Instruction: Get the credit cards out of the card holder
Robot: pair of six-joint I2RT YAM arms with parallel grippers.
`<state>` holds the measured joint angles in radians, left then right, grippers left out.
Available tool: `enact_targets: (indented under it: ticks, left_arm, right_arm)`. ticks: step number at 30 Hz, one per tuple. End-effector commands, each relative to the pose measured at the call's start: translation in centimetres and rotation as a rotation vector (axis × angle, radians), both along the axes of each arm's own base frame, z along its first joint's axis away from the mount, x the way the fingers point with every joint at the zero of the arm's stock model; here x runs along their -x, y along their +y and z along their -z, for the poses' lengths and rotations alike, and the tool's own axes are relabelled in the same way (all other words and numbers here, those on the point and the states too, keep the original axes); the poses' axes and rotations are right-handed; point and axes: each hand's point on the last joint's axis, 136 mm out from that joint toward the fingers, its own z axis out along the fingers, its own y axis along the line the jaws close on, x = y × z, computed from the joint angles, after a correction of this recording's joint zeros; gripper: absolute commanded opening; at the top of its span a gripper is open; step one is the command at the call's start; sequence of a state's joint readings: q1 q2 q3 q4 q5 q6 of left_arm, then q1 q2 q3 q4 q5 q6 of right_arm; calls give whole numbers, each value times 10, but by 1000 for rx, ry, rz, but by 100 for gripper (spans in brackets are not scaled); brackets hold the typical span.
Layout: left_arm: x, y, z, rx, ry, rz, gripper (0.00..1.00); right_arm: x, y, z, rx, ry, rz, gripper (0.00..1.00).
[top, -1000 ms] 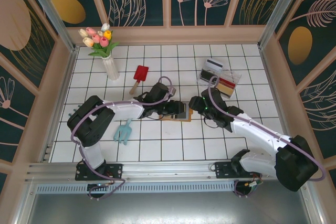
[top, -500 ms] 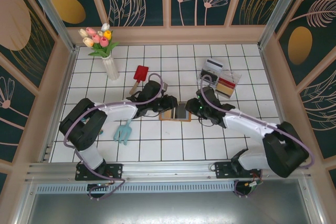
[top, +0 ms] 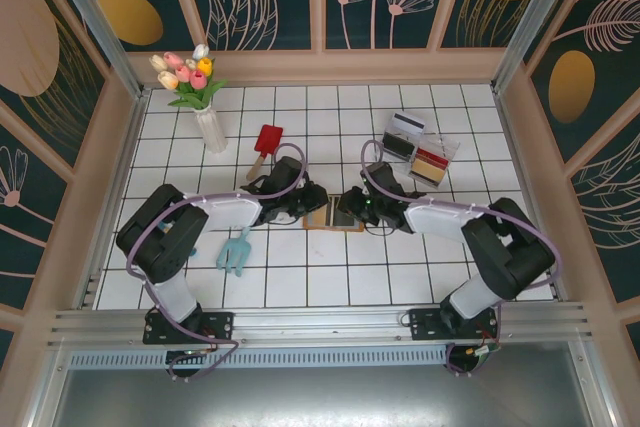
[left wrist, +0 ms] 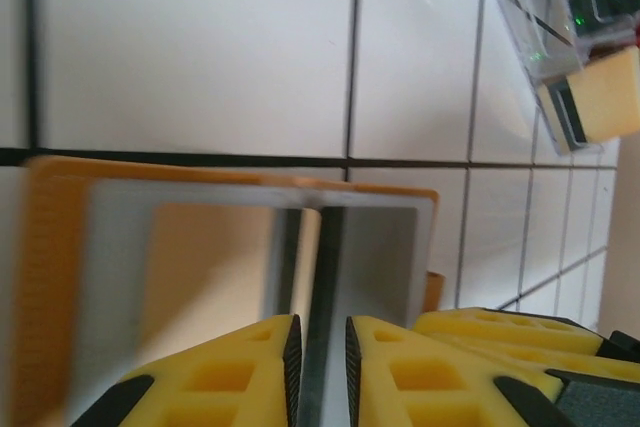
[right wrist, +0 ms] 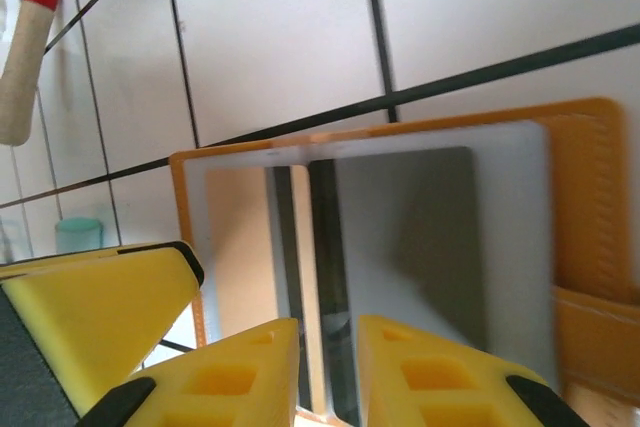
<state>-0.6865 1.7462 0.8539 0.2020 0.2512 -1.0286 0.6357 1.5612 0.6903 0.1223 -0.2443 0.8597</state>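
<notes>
The card holder (top: 333, 215) is lying open and flat on the counter (top: 300, 277), btwn the two arms, w/ both pincers meeting over it.

In the left wrist view, the left pincer (left wrist: 322, 352) is sitting at the holder's centre line. Its jaws are standing narrow, just a slit btwn the yellow pads, and a thin grey strip is running into that slit. The right pincer (right wrist: 327, 372) is coming at the same line from the opposite side, jaws equally narrow, w/ a dark strip at the fold passing btwn them. I can't tell whether either one is actually clamping, or whether that strip is a card edge or a pocket lip.

The credit cards (right wrist: 415, 247) are sitting in the holder's pockets, a grey face showing on one half, so they're not out yet.

I'm reading the step as getting a hold: prob. one pincer pinning the holder, the other pinching a card.

To do it well:
- Be catching the card edge alone, not card + pocket lip together.
- Be pulling along the pocket's opening direction, low and flat to the counter.
- Be holding the orange leather down so it isn't lifting or folding shut.
- Be going slow, since a thin card is slipping easily from narrow pads.
</notes>
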Motion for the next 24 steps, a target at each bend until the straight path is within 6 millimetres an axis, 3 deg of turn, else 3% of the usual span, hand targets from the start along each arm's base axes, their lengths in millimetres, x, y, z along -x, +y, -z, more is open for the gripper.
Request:
enact_targets:
  ticks: [1,8,13,14,24]
  left_arm:
    - [-4,29,-2,-74,-30,-67,21]
    - [3,33,11,-92,13,-56,19]
    - [6,31,16,-87,24,-40,15]
    - [9,31,28,-96,48,-35,14]
    - [23,43,58,-155,121,-38,12]
  right_arm:
    - [-8,22,-9,-87,-28,-61,21]
    - [-12,28,-1,-87,0,-67,20]
    - [-8,21,13,-24,33,-58,18]
    - [-8,20,15,-17,34,-56,19]
    - [0,19,33,11,87,-80,20]
